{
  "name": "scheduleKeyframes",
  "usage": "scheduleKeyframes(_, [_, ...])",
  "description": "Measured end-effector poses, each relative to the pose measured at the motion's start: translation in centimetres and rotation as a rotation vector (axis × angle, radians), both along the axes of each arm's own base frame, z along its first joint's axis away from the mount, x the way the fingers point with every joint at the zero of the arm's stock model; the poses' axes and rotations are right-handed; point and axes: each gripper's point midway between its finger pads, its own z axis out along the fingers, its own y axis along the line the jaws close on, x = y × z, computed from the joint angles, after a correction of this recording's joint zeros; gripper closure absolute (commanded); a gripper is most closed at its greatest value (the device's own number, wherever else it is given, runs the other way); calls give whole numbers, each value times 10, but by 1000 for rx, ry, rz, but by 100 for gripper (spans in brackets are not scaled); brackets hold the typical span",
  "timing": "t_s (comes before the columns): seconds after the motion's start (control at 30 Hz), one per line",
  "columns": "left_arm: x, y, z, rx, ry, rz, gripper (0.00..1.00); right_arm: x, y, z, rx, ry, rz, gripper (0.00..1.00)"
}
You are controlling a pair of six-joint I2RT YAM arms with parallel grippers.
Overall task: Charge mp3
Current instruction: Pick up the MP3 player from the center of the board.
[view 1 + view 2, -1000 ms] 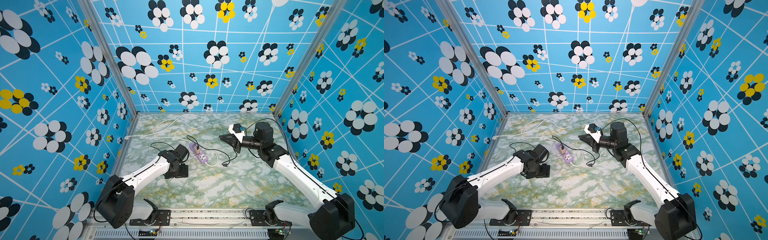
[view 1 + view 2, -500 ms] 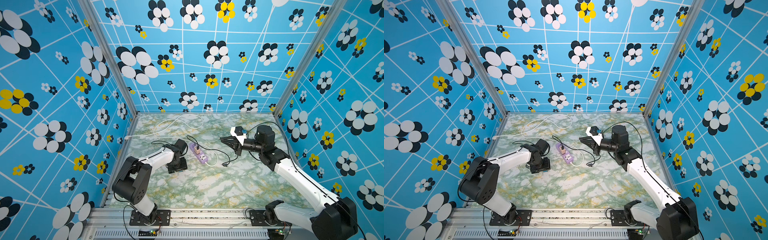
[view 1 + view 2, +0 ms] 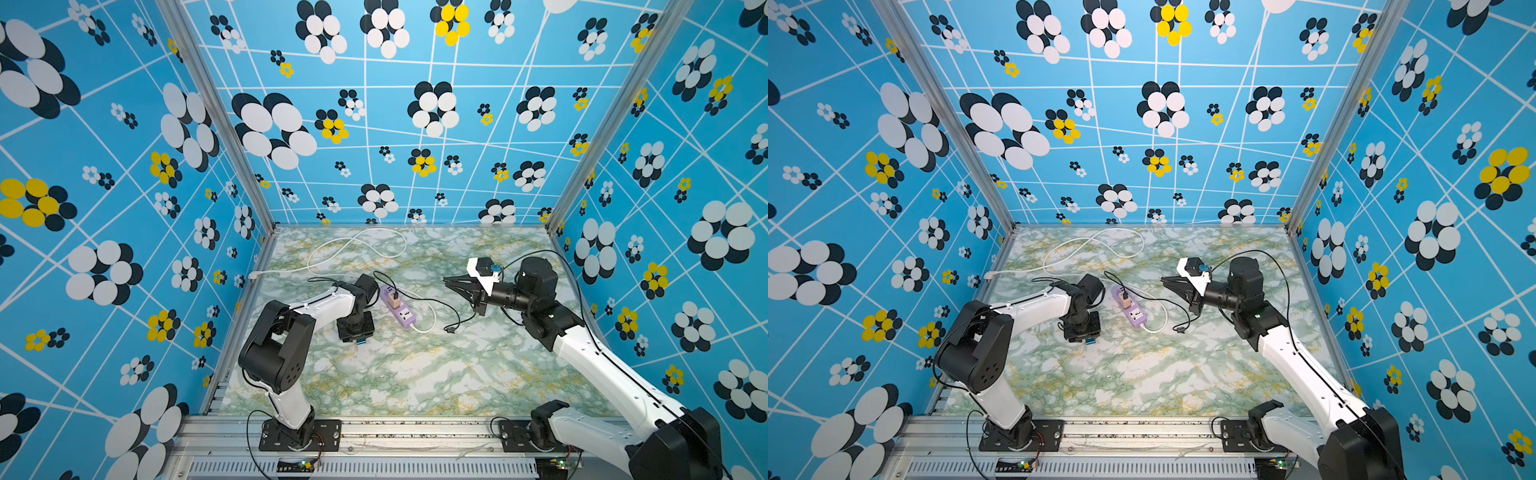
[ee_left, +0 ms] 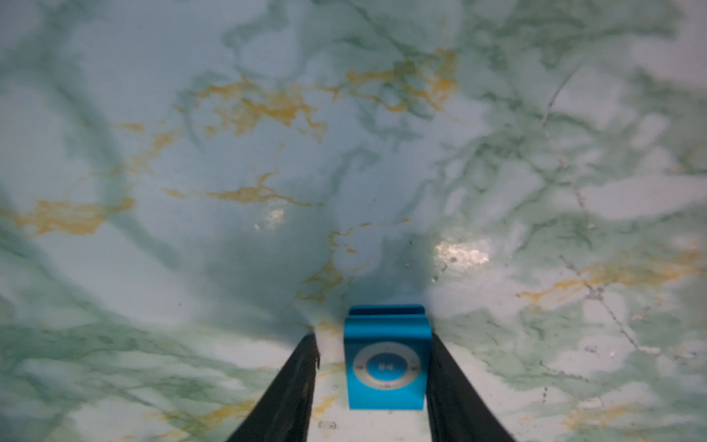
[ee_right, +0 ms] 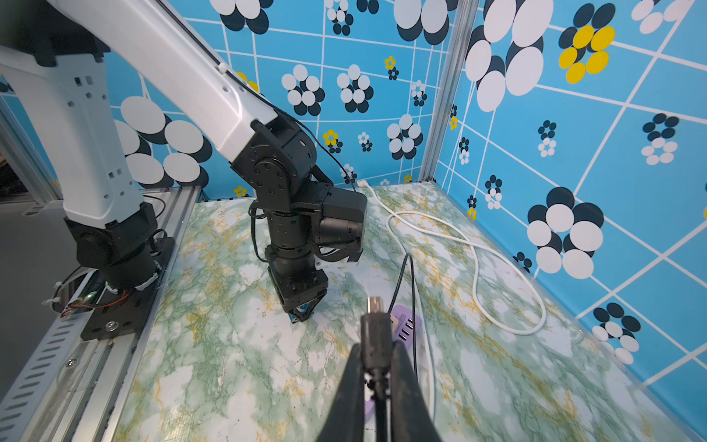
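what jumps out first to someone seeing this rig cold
The loud blue flowered walls boxing in the green marble table hit first. Then the tiny teal mp3 on the table between the left gripper's open fingers, left of the lilac power strip at mid-table. On the right, the right gripper pinches a black cable plug.

Both top views show only a sliver of the mp3 (image 3: 361,341) under the left arm (image 3: 328,301). The right wrist view's jaws and gripped plug (image 5: 377,333) cover part of the power strip (image 5: 407,325).
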Motion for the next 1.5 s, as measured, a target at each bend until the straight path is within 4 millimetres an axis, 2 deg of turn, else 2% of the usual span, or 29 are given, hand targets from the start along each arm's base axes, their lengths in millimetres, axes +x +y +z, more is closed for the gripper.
scheduleKeyframes(0.23, [1, -3, 0, -15, -2, 16, 45, -1, 0, 1, 5, 2, 9, 99])
scheduleKeyframes(0.43, [3, -1, 1, -27, 3, 57, 53, -2, -1, 1, 7, 3, 14, 99])
scheduleKeyframes(0.63, [3, 0, 1, -25, 2, 81, 56, -3, -1, 2, 9, -1, 17, 99])
scheduleKeyframes(0.7, [3, 0, 0, -24, 2, 93, 61, -4, -1, 3, 10, -4, 19, 99])
scheduleKeyframes(0.77, [5, 0, 0, -28, 1, 105, 62, -5, -1, 4, 11, -6, 21, 99])
scheduleKeyframes(0.87, [13, -4, 1, -37, -8, 114, 64, -5, -1, 5, 13, -8, 23, 99])
scheduleKeyframes(0.97, [19, -7, 2, -46, -18, 115, 72, -6, -1, 5, 13, -9, 25, 99])
scheduleKeyframes(1.13, [20, -11, 3, -73, -35, 117, 75, -8, -1, 6, 15, -11, 30, 99])
scheduleKeyframes(1.2, [23, -20, 6, -139, -67, 94, 75, -9, -1, 5, 13, -2, 36, 99])
scheduleKeyframes(1.27, [24, -37, 17, -248, -109, 45, 74, -11, -1, 4, 11, 8, 43, 99])
scheduleKeyframes(1.33, [27, -58, 44, -397, -184, -30, 75, -14, 0, 3, 12, 15, 58, 99])
scheduleKeyframes(1.43, [31, -90, 113, -623, -349, -178, 77, -24, 0, 3, 6, 21, 90, 99])
scheduleKeyframes(1.5, [25, -107, 164, -753, -466, -303, 77, -33, 0, -1, -19, 16, 112, 99])
